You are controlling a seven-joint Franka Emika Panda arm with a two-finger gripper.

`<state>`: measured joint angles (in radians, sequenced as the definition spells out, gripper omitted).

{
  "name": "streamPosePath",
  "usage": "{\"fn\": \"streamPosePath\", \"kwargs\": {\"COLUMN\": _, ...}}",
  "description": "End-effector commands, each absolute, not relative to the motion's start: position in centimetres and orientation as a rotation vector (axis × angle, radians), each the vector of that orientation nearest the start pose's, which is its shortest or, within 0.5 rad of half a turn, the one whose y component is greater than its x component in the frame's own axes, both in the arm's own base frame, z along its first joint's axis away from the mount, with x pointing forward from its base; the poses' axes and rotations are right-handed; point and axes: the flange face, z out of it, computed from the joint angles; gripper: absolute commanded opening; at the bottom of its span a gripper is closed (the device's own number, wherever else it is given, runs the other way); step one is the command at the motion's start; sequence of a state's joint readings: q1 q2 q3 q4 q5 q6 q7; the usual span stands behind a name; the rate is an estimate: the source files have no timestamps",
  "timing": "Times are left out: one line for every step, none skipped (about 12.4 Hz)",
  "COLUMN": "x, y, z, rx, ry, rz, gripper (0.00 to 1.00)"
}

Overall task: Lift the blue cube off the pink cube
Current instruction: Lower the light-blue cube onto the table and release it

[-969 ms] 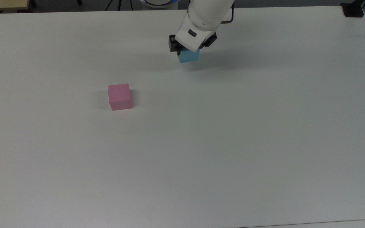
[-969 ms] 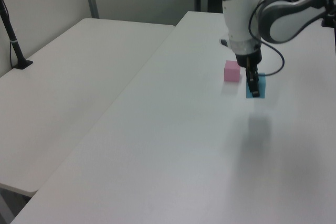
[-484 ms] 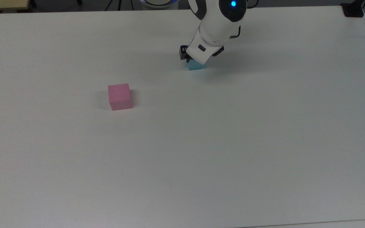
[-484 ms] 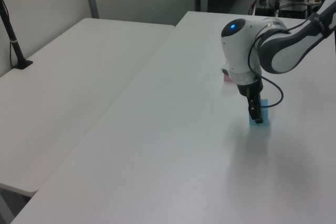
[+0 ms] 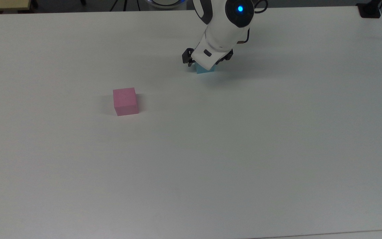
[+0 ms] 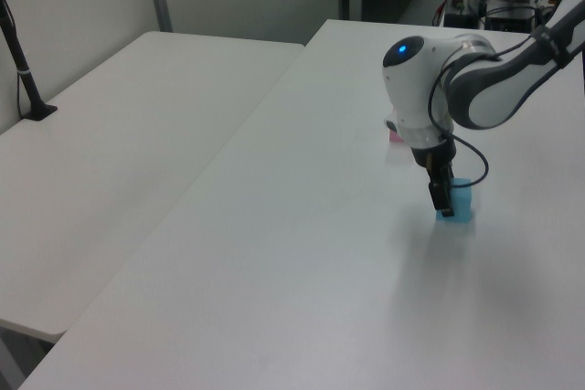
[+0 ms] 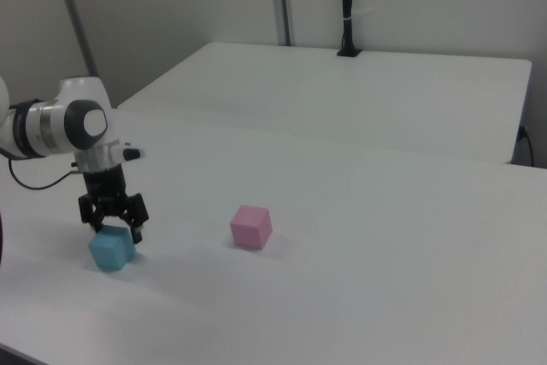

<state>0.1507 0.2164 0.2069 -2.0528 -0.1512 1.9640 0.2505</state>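
My claw (image 7: 112,226) hangs spread over the small light blue matte cube (image 7: 111,250), its two black fingers splayed to either side of the cube's top and, as far as I can judge, no longer pinching it. The blue cube sits flat on the white desk (image 5: 211,159), well apart from the small pale pink matte cube (image 5: 125,101); in the top view it lies at about two o'clock from the pink one. So I take the placing step to be at its end: the blue cube is already off the pink one and set down, and what remains is the retreat. My next move calls for a straight lift, fingers kept wide so that neither one drags a corner and tips or slides the cube. The right view gives me the clearest look at the parted fingers and the cube's whole front face. In the top view my own white wrist covers most of the blue cube (image 5: 205,68), leaving a sliver at its six o'clock edge. In the left view my arm hides nearly all of the pink cube (image 6: 396,135), though the blue cube (image 6: 457,204) shows resting on the desk.
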Motion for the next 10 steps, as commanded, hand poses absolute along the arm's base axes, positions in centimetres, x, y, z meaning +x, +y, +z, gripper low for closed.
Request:
{"fn": "streamPosePath", "kwargs": {"x": 54.9, "y": 13.7, "z": 40.7, "rx": -3.277, "ry": -0.125, "rz": 0.137, "gripper": 1.00}}
{"fn": "streamPosePath", "kwargs": {"x": 56.3, "y": 11.2, "z": 43.8, "rx": -3.273, "ry": -0.037, "rz": 0.083, "gripper": 1.00}}
{"fn": "streamPosePath", "kwargs": {"x": 57.2, "y": 8.9, "z": 47.3, "rx": -3.276, "ry": 0.045, "rz": 0.072, "gripper": 1.00}}
{"fn": "streamPosePath", "kwargs": {"x": 57.6, "y": 7.2, "z": 49.4, "rx": -3.279, "ry": 0.098, "rz": 0.077, "gripper": 1.00}}
{"fn": "streamPosePath", "kwargs": {"x": 57.9, "y": 5.2, "z": 51.9, "rx": -3.282, "ry": 0.119, "rz": 0.089, "gripper": 1.00}}
{"fn": "streamPosePath", "kwargs": {"x": 57.7, "y": 3.4, "z": 53.5, "rx": -3.285, "ry": 0.114, "rz": 0.107, "gripper": 1.00}}
{"fn": "streamPosePath", "kwargs": {"x": 57.5, "y": 2.2, "z": 54.7, "rx": -3.285, "ry": 0.135, "rz": 0.083, "gripper": 1.00}}
{"fn": "streamPosePath", "kwargs": {"x": 57.4, "y": 1.3, "z": 55.1, "rx": -3.283, "ry": 0.159, "rz": 0.073, "gripper": 1.00}}
{"fn": "streamPosePath", "kwargs": {"x": 57.5, "y": 1.1, "z": 55.7, "rx": -3.282, "ry": 0.163, "rz": 0.053, "gripper": 1.00}}
{"fn": "streamPosePath", "kwargs": {"x": 57.5, "y": 1.1, "z": 55.9, "rx": -3.276, "ry": 0.167, "rz": 0.049, "gripper": 1.00}}
